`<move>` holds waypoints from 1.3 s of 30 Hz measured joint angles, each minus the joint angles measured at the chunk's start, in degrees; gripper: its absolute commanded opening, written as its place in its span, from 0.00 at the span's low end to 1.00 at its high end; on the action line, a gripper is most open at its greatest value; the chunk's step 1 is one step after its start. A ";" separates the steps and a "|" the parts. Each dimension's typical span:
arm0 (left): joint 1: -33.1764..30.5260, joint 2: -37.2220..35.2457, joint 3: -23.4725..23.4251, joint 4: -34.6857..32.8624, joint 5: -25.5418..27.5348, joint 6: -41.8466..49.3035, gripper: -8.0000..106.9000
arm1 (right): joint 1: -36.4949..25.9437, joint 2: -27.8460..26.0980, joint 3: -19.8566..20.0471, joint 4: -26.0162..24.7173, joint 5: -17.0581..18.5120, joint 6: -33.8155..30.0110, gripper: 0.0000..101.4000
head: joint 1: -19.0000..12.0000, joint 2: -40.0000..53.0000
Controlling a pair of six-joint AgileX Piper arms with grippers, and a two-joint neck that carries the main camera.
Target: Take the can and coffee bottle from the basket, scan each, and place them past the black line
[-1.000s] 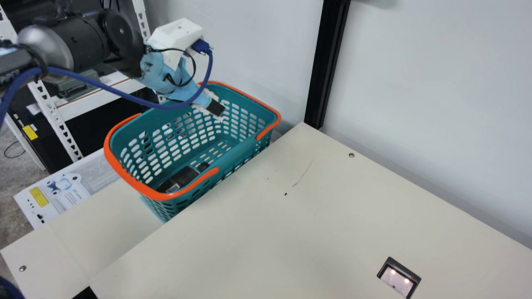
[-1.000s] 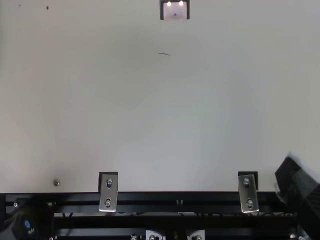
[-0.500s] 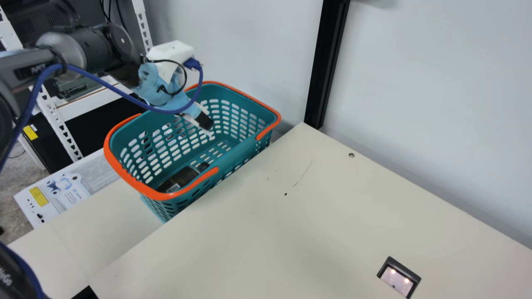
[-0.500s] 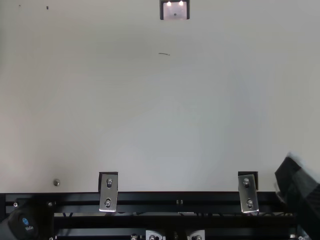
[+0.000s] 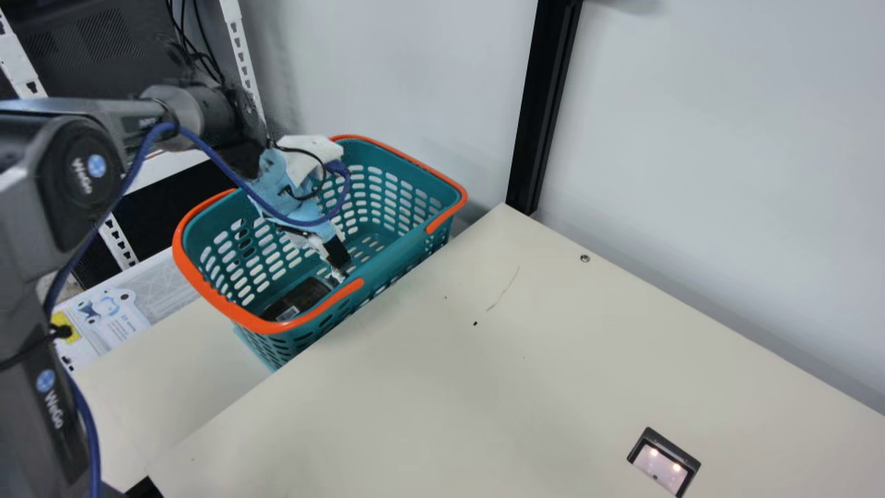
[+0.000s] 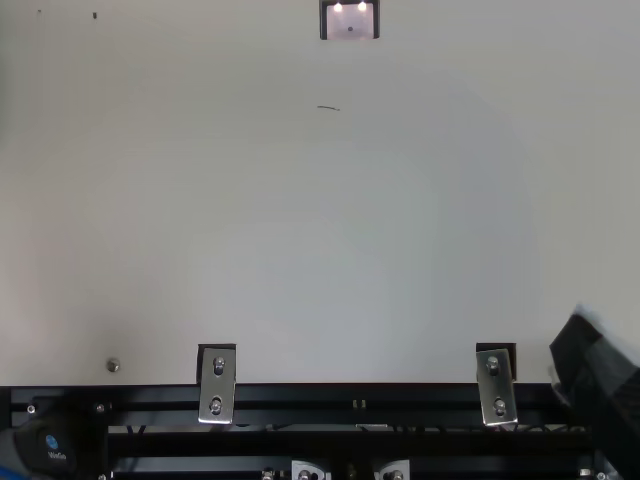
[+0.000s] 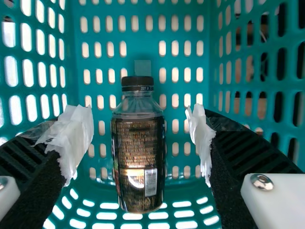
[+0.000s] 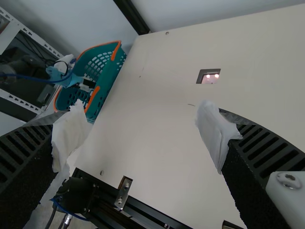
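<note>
In the main view my left gripper is down inside the teal basket, over the dark coffee bottle on its floor. The left wrist view has my left gripper open, its paper-wrapped fingers to either side of the black-capped bottle and not touching it. The bottle lies by itself in the part of the basket in view. My right gripper shows in the top view at the lower right corner; in the right wrist view my right gripper stands open above the table with nothing between its fingers.
A scanner window is set into the cream table. A black post rises at the table's far corner against the wall. Shelving with black equipment stands behind the left arm, and the basket's orange handles rest on its rim.
My left arm has swung forward and down, bringing its gripper deeper into the basket to the bottle. My right arm has stayed still.
</note>
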 measured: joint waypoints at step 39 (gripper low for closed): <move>-2.36 15.12 -4.75 6.97 -2.59 -8.94 0.85 | 0.00 0.00 0.00 0.00 0.00 0.00 1.00 | 0.00 0.00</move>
